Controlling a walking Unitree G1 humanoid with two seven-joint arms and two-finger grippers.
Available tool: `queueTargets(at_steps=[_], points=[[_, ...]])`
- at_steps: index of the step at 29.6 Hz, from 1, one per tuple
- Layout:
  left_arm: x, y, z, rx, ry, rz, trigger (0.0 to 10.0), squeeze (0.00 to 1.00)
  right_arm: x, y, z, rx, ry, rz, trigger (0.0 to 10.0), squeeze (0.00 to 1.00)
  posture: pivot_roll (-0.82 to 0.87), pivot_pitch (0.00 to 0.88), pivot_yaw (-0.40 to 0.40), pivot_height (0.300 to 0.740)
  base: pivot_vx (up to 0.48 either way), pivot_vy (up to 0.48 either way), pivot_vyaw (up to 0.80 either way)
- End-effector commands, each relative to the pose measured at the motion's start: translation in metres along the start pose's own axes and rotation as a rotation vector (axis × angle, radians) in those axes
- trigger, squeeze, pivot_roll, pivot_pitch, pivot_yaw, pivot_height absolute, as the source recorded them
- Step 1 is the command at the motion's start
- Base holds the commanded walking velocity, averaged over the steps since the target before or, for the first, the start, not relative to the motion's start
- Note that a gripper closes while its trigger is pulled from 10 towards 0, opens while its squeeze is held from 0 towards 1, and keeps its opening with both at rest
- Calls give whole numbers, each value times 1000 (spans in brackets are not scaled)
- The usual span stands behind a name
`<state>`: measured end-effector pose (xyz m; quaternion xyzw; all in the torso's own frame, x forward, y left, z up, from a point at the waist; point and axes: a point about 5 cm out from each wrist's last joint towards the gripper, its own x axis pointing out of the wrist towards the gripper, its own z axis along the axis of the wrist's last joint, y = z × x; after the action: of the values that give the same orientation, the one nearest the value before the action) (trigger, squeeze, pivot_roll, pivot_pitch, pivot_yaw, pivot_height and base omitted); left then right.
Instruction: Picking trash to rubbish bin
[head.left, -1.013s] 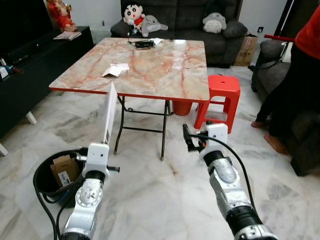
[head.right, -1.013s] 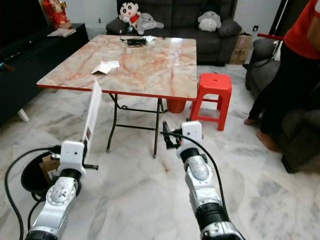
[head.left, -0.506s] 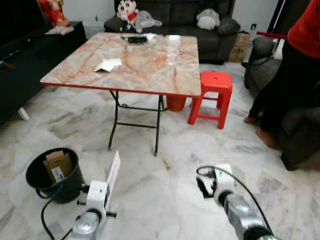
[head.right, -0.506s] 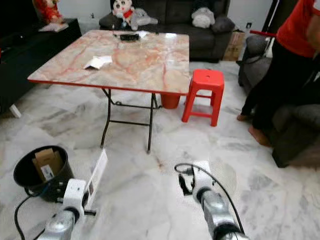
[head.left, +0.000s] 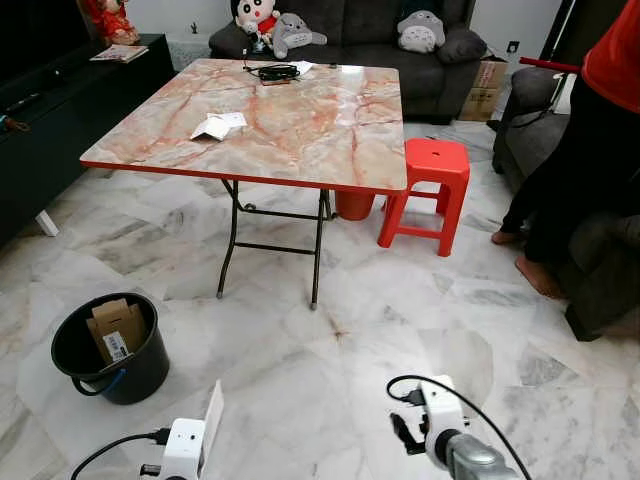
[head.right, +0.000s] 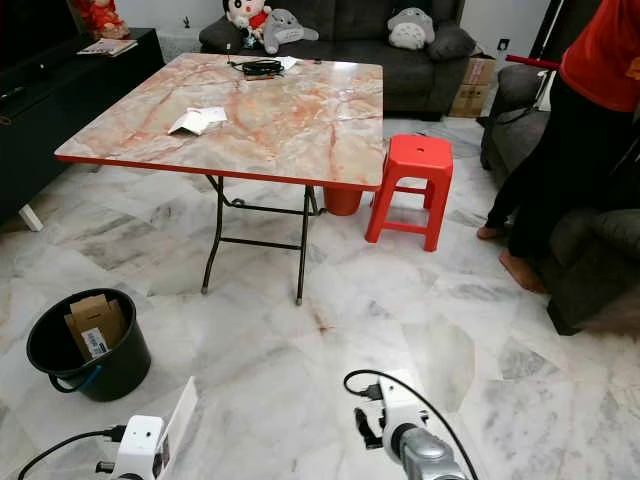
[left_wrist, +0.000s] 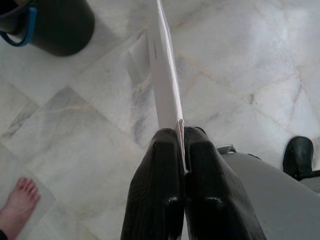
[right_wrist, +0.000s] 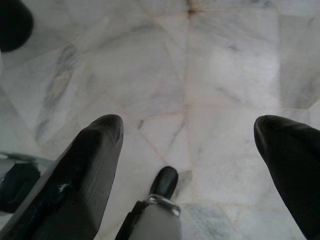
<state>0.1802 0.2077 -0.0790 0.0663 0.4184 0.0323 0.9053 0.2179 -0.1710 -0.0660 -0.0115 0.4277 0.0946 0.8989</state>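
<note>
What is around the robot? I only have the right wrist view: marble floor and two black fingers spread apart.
Observer: The left end effector is shut on a flat white card, held edge-on.
Operator: Where is the bin?
Observer: A black bin stands on the floor ahead to the robot's left, with cardboard inside.
Operator: More trash anywhere?
Observer: White paper scraps lie on the marble-top table, beside a red stool.
</note>
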Motion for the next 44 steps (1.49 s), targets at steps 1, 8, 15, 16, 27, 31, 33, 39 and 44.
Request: queueTargets(at_steps=[1,8,15,16,27,31,33,39,44], points=[[-1,1,-3,-11,14,11,10000,0,0,0,0,-17,5,-1,10000,0,-44,0,-21,740,0,0,0],[-1,3,-4,0,8,12,10000,0,-1,3,-11,-60,35,-5,10000,0,-33,0,-21,740,0,0,740],[-2,2,-5,7,6,8,10000,0,-1,8,-15,-57,47,8,10000,0,-26,0,-20,740,0,0,770],[-2,2,-5,6,4,7,10000,0,-1,7,-14,-54,47,6,10000,0,-25,0,-21,740,0,0,800],[-2,1,-5,14,1,1,10000,0,-1,7,-16,-59,52,12,10000,0,-21,0,-24,740,0,0,800],[-1,0,-4,14,-3,-2,10000,0,-1,8,-16,-65,51,17,10000,0,-22,0,-25,740,0,0,800],[-1,0,-4,9,-4,-1,10000,0,-1,7,-16,-62,50,16,10000,0,-23,0,-25,740,0,0,800],[-1,1,0,-9,-20,9,10000,0,-1,6,-13,-38,32,10,10000,0,-18,0,-30,740,0,0,667],[0,2,2,-14,-24,15,10000,0,0,6,-9,-44,22,14,10000,0,-21,0,-28,740,0,0,0]])
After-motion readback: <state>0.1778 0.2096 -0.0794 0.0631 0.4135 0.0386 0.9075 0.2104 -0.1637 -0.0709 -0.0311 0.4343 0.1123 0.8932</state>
